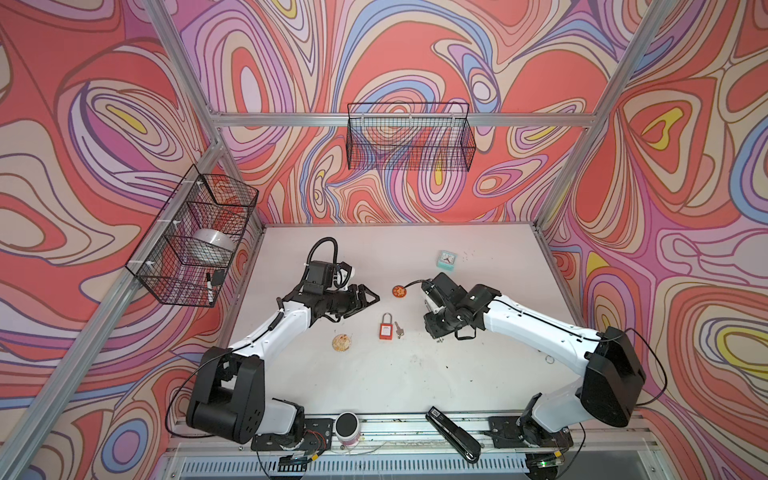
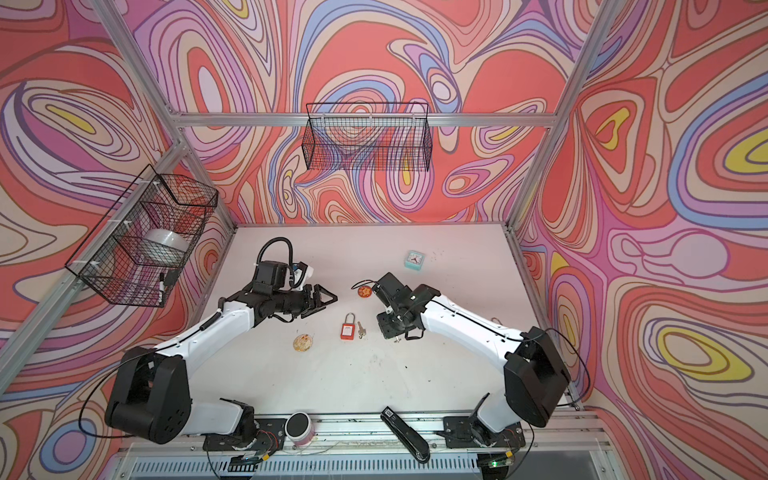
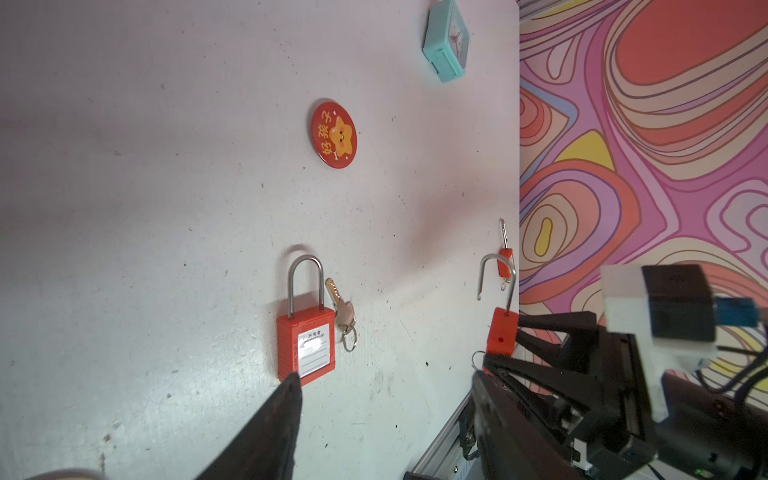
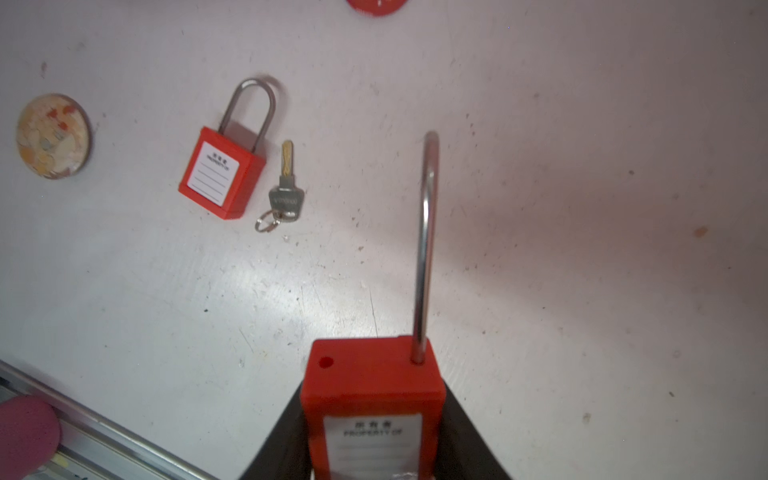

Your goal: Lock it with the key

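Pressing the swung-open shackle [image 4: 428, 232] home looks like the step. The lock [image 4: 370, 399] is clamped in the right gripper [image 1: 434, 328] above the table [image 4: 582, 249]. The key [image 4: 286, 187] is in the bottom of the held lock. The left gripper [image 1: 368, 297], jaws wide, should pinch its bow squarely.

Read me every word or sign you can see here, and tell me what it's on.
"好孩子": round red badge with a yellow star
"所有者 PROPERTY OF": open-shackle red plastic padlock
"PROPERTY OF": closed red plastic padlock
Silver key stamp, teal clock dial: unreadable.
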### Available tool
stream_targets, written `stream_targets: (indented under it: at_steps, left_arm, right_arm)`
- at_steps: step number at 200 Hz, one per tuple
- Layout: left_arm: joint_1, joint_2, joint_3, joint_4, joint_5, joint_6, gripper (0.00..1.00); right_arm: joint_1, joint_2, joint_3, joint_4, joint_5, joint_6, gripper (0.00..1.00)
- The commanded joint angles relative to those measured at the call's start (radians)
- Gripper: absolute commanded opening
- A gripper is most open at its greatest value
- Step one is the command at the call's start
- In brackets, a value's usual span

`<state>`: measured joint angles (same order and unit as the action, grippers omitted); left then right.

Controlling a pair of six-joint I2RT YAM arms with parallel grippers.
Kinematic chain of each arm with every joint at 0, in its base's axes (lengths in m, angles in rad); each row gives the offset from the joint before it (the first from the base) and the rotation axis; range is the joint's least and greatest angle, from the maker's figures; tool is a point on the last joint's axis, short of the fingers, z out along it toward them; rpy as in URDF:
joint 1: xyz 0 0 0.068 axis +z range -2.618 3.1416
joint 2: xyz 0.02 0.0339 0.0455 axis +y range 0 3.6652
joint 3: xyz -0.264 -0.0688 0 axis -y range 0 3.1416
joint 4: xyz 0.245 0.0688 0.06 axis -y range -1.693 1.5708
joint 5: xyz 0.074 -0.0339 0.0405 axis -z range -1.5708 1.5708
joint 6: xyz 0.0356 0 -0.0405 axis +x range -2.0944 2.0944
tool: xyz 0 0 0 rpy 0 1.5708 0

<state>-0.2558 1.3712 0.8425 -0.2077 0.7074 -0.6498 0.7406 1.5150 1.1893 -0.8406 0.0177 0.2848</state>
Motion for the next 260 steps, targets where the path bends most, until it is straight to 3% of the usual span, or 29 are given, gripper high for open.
stream_targets:
  at_steps: [1, 50, 92, 128, 225, 260]
  left_arm:
    - [-0.008, -0.05, -0.018, 0.038, -0.028, -0.052, 0.66]
    - [-0.064, -0.082, -0.034, 0.087, -0.01, -0.088, 0.63]
    - [-0.118, -0.021, 0.044, 0.007, 0.017, -0.04, 0.62]
    - [-0.138, 0.009, 0.05, 0.053, 0.042, -0.057, 0.6]
    - [-0.18, 0.075, 0.053, 0.188, 0.092, -0.123, 0.56]
    - [-0.189, 0.089, 0.055, 0.204, 0.102, -0.129, 0.5]
  right_arm:
    - [-0.027, 0.046, 0.07, 0.022, -0.078, -0.133, 0.22]
    - [-0.033, 0.119, 0.162, 0.096, -0.223, -0.264, 0.21]
    - [-0.034, 0.1, 0.149, 0.164, -0.272, -0.323, 0.21]
    - [-0.033, 0.079, 0.119, 0.202, -0.326, -0.359, 0.21]
    - [-0.033, 0.112, 0.156, 0.211, -0.366, -0.403, 0.2]
    - [-0.033, 0.103, 0.152, 0.241, -0.355, -0.423, 0.2]
